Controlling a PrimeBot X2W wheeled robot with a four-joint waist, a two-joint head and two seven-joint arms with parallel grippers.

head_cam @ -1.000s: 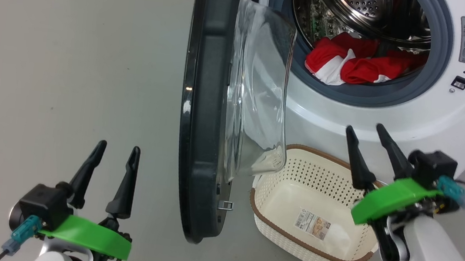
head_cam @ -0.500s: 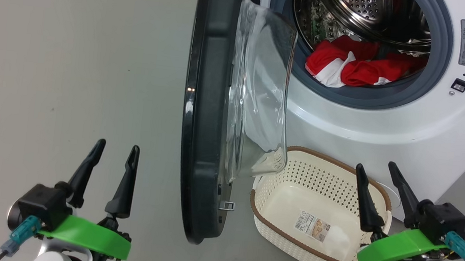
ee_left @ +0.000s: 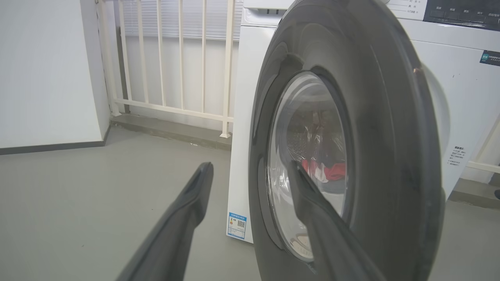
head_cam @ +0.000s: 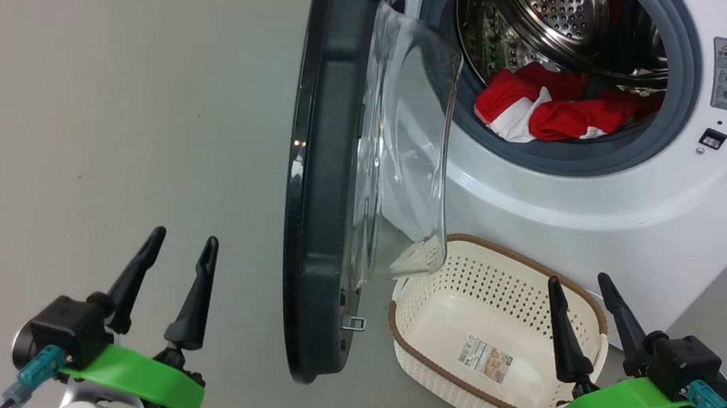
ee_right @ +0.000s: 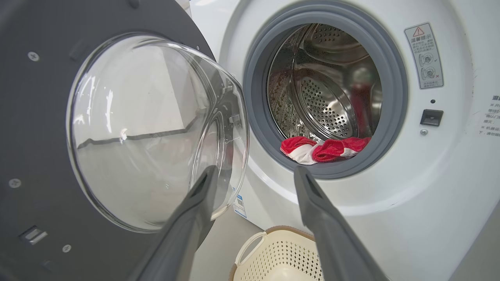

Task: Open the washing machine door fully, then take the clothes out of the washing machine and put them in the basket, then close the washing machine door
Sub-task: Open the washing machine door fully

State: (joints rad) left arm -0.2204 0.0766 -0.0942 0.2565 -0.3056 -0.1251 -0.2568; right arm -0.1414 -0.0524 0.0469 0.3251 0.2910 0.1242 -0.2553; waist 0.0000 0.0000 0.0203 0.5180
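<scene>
Door point(head_cam: 322, 179): stands wide, baring clothes point(head_cam: 552, 109) at opening's 6 o'clock.
Basket point(head_cam: 453, 378): below, to catch them.
Left gripper point(head_cam: 186, 235), right gripper point(head_cam: 578, 278): spread, empty.

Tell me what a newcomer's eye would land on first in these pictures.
The bright red clothes stand out, lying low in the mouth of the washing machine. Next comes the door, open and seen edge-on in the middle of the head view, its glass bowl bulging toward the machine. Under that bowl stands the empty basket, with the open left gripper far to its left and the open right gripper over its right end.
</scene>
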